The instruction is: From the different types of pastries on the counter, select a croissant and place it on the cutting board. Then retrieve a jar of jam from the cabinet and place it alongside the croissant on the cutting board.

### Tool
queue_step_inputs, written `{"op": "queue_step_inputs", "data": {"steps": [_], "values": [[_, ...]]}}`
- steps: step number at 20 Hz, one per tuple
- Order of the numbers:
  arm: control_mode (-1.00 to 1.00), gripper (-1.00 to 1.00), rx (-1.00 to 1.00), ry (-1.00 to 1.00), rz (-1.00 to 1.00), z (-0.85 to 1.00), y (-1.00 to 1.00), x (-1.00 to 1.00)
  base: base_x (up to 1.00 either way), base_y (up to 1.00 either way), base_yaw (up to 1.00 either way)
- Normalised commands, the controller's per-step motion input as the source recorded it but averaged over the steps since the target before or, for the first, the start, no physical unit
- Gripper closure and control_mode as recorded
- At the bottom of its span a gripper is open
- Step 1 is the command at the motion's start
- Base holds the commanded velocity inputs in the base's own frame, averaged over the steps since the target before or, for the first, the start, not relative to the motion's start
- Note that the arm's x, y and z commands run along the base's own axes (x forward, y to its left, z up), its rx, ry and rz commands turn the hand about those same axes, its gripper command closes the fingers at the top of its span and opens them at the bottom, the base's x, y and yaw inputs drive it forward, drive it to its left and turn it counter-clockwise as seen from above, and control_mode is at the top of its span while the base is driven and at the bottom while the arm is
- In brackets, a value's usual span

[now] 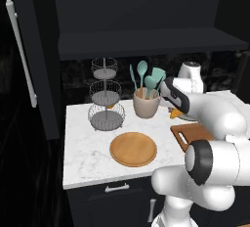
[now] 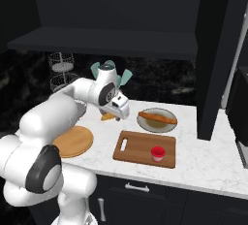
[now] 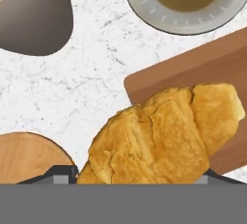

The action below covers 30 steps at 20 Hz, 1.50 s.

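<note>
The fingers hold the croissant just left of the cutting board. The right base view shows the jar of jam on that board.

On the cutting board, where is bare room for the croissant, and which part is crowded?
The cutting board is bare from its handle slot to its middle, the half nearer the round wooden plate. The far end is taken by the jar of jam. Behind the board, the grey plate with the long pastry crowds the counter. The claw holds the croissant.
</note>
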Motion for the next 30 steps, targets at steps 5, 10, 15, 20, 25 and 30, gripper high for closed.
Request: {"op": "queue_step_inputs", "data": {"steps": [5, 10, 15, 20, 25, 30], "values": [[-1.0, 1.0, 0.06, 0.0, 0.01, -0.03, -0.46, 0.0, 0.0, 0.0, 0.0], [-1.0, 1.0, 0.0, 0.0, 0.0, -0.39, -0.72, -0.31, 0.0, 0.0, 0.0], [-1.0, 1.0, -0.02, 0.0, 0.0, -0.48, -0.39, -0.37, 0.0, 0.0, 0.0], [-1.0, 1.0, -0.03, 0.01, 0.0, -0.12, 0.19, 0.03, 0.0, 0.0, 0.0], [-1.0, 1.0, -0.11, 0.05, -0.01, -0.39, 0.25, 0.1, 0.0, 0.0, 0.0], [-1.0, 1.0, -0.01, 0.03, 0.0, -0.37, -0.21, 0.17, 0.0, 0.0, 0.0]]}}
